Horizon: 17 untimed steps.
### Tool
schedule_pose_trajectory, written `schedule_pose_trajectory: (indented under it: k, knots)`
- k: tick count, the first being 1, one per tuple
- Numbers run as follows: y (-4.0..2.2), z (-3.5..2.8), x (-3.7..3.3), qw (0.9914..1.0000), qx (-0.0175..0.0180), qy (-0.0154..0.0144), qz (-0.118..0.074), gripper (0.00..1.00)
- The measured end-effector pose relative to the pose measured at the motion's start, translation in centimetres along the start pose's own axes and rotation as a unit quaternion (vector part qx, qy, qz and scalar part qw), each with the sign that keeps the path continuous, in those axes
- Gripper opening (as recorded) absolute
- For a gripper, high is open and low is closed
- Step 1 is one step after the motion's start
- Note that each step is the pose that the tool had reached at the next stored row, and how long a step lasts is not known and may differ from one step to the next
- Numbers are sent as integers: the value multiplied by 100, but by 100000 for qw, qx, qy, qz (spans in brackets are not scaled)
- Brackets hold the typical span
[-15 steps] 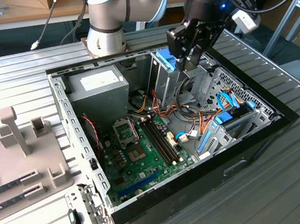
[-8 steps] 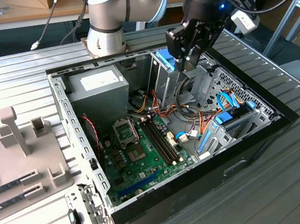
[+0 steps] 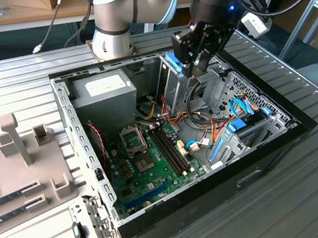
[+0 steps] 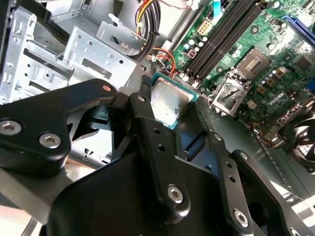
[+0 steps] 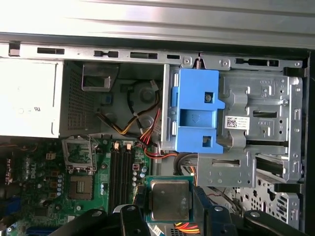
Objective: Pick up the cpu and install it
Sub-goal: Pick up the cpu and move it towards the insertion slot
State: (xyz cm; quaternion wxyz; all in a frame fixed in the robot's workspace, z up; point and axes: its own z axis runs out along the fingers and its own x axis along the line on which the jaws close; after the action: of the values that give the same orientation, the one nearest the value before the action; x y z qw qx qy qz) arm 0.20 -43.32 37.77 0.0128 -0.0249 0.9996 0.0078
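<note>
A: Where is the cpu [image 4: 170, 101] held?
B: It is pinched in the tool [image 3: 197, 64], above the open computer case [image 3: 64, 111], near the blue bracket [image 5: 197, 110] and apart from the socket [image 3: 132, 139].

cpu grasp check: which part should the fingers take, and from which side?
The cpu, a small flat square chip with silvery metal top and green rim: grip two opposite thin edges, coming from above the metal top. It is flat, so edges are the only purchase. The black gripper holds it so, fingers on opposite edges, over the open computer case.
</note>
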Motion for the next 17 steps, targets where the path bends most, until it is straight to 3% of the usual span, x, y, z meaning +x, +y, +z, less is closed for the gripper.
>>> schedule_pose_trajectory:
  k: [7,17]
  knots:
    - [-2,6,34,100000,5,2,-5,47]
    - [-10,13,134,100000,3,0,-3,47]
